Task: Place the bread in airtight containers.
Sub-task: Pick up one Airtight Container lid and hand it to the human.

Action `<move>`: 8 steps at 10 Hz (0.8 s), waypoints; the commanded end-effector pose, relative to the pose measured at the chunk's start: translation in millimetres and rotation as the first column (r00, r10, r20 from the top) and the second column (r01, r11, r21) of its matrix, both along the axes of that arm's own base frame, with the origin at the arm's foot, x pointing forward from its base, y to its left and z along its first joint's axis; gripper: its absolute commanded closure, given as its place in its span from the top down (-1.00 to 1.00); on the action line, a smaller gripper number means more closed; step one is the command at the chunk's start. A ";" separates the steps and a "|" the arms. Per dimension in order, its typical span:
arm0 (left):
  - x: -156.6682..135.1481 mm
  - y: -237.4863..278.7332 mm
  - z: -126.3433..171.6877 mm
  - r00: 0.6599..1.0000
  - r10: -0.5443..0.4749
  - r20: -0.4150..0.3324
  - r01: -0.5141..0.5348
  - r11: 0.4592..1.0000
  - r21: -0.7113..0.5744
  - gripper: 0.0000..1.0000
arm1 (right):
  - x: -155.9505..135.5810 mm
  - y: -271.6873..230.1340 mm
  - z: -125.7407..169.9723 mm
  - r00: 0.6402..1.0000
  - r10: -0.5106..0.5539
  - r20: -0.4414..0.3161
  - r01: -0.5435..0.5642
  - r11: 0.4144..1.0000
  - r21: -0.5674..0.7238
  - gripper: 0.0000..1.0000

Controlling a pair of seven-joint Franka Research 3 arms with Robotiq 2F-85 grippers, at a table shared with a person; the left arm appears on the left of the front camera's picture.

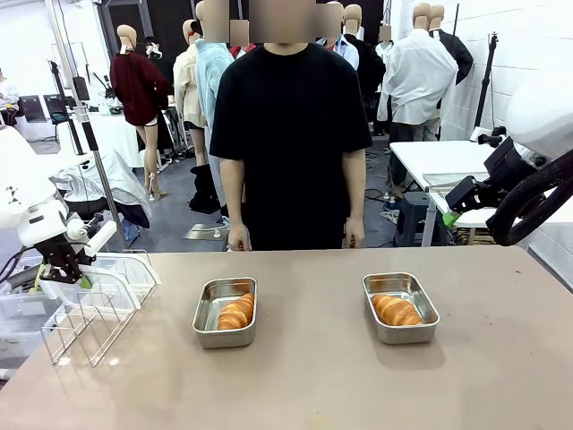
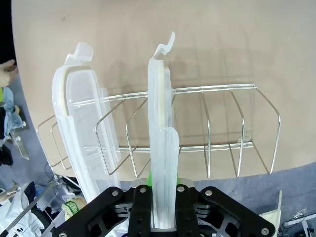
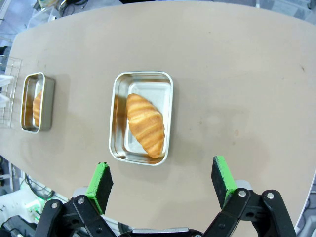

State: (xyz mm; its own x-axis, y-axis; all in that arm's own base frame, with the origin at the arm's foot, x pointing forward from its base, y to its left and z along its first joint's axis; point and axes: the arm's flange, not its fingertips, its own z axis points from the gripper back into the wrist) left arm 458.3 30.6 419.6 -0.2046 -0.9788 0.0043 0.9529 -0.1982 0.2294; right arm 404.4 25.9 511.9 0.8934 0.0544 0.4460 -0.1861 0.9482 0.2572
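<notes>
Two open steel airtight containers sit on the table, each with one golden croissant lying in it. The left container [image 1: 204, 315] holds bread [image 1: 236, 312]; the right container [image 1: 421, 309] holds bread [image 1: 396, 310]. My left gripper [image 1: 76, 276] [image 2: 162, 202] is shut on a translucent lid [image 2: 160, 123] standing upright in the wire rack [image 2: 222, 143]. A second lid [image 2: 84, 128] stands in a slot beside it. My right gripper [image 3: 162, 185] [image 1: 457, 208] hovers open, high above the right container [image 3: 121, 98] and its bread [image 3: 144, 123]. The other container [image 3: 45, 101] lies farther off.
The wire rack [image 1: 98, 309] stands at the table's left edge. A person in a black shirt [image 1: 291, 134] stands at the far side with hands hanging by the table edge. Bare tabletop [image 1: 313, 385] spreads in front of and between the containers.
</notes>
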 end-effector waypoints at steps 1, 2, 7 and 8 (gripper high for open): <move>-0.9 2.3 0.0 0.998 0.029 -0.055 -0.030 0.999 -0.011 -1.00 | 0.4 1.0 -0.5 1.000 0.001 0.001 -0.001 1.000 0.001 1.00; -4.0 1.1 6.8 0.999 0.027 -0.040 -0.027 1.000 -0.003 -1.00 | 0.4 1.0 -0.5 1.000 0.001 0.001 -0.001 1.000 0.001 1.00; -40.3 -1.9 89.9 1.000 0.024 0.020 -0.025 0.999 0.026 -1.00 | 0.4 1.0 -0.5 1.000 0.001 0.001 -0.001 1.000 0.001 1.00; -51.4 -2.2 108.8 0.999 0.022 -0.029 -0.021 0.999 0.027 -1.00 | 0.4 1.0 -0.5 1.000 0.001 0.001 -0.001 1.000 0.001 1.00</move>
